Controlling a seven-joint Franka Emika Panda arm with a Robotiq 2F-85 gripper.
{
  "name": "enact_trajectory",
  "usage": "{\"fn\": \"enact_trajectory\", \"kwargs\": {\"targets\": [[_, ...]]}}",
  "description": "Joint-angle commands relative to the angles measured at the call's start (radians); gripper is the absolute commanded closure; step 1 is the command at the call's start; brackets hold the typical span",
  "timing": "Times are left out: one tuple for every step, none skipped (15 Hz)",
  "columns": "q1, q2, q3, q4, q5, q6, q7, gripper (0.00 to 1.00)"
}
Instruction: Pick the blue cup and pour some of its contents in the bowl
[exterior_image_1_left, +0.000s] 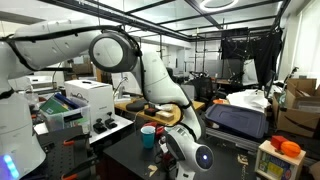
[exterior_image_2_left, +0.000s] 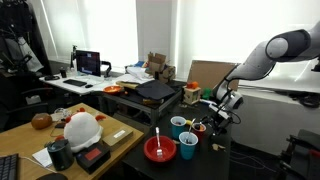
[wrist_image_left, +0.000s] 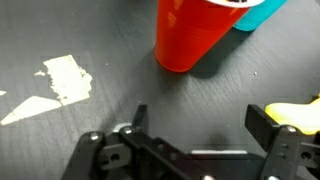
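- Stage: early approach, as I judge it. No pick and no pour has been made yet.
- Landmark: red bowl (exterior_image_2_left: 160, 151) at the near edge of the dark table (exterior_image_2_left: 120, 150).
- Blue cup (exterior_image_2_left: 187, 148) stands upright on the table just beside the bowl, on the arm's side of it. Nothing is touching it.
- A paler blue cup (exterior_image_2_left: 178, 126) stands just behind the bowl. I take the darker one for the task's cup, though that is not certain.
- A red cup (wrist_image_left: 195, 35) stands upright beyond the bowl, toward the arm. The wrist view has it straight ahead, with a blue-green cup partly hidden behind it. I cannot tell which of the two blue cups that is.
- Gripper (wrist_image_left: 197, 113) has its jaws spread wide with nothing between them but bare tabletop. It hangs low, beyond the bowl and the cups.
- The cup's contents look dark from above in the second exterior view.
- Nothing is done so far.
- Left to do: close in on the blue cup, likely working past the red one, then grip, lift, carry over the bowl and tip partway — some of the contents, not all.
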Motion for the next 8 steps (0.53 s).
{"fn": "enact_trajectory", "kwargs": {"targets": [[-0.003, 0.002, -0.015, 0.024, 0.037, -0.058, 0.022, 0.00], [-0.004, -0.003, -0.018, 0.017, 0.040, -0.065, 0.020, 0.00], [-0.003, -0.010, -0.021, 0.007, 0.042, -0.071, 0.018, 0.00], [0.001, -0.011, -0.024, 0.003, 0.040, -0.074, 0.019, 0.00], [0.002, -0.010, -0.025, 0.002, 0.037, -0.086, 0.019, 0.00], [0.002, -0.008, -0.025, 0.001, 0.038, -0.095, 0.020, 0.00], [0.003, -0.008, -0.025, -0.001, 0.038, -0.105, 0.020, 0.00], [0.005, -0.009, -0.027, -0.003, 0.037, -0.115, 0.020, 0.00]]}}
